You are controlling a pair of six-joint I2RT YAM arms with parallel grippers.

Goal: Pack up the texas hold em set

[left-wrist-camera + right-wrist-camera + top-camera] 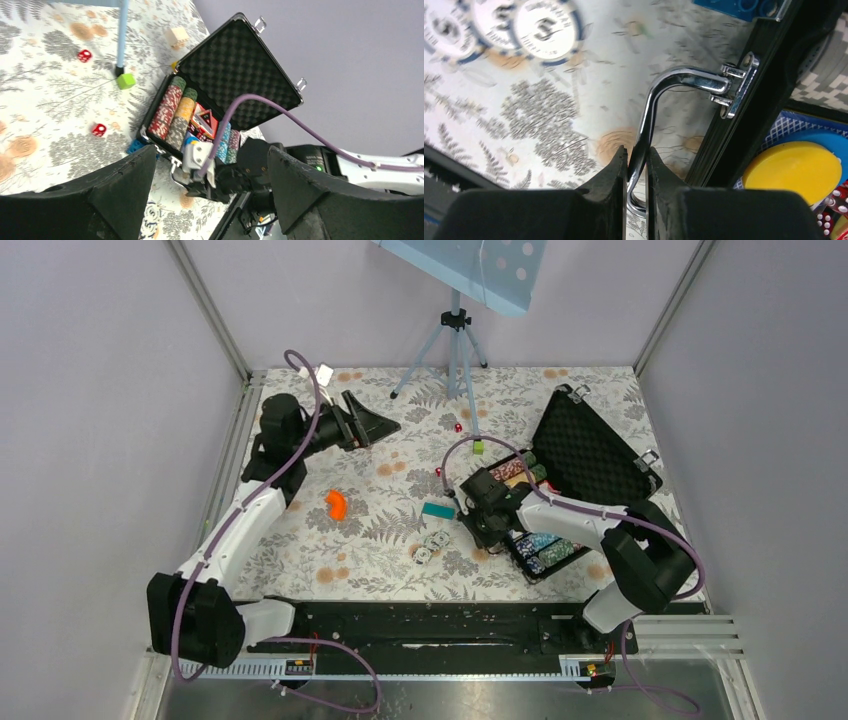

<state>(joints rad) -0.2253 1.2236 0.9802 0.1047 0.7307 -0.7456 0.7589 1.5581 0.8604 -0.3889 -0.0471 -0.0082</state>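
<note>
Top external: above the near edge, looking down on the whole table [380,530].
Left wrist: from the far left corner, facing across towards the open briefcase [240,75].
Right wrist: pressed close to the briefcase's handle [647,125].
Shared: briefcase, all three.

Blurred and cut by the top edge of the right wrist view: loose chips [544,25], lettering unreadable; likewise a blue brick [744,6]. Lower end of the handle [646,125] pinched between the fingers of the right claw [638,165], partly hidden there. From above, middle tray rows of the briefcase [590,455] covered by the right arm [570,512]; dice [459,427] too small for pips.
</note>
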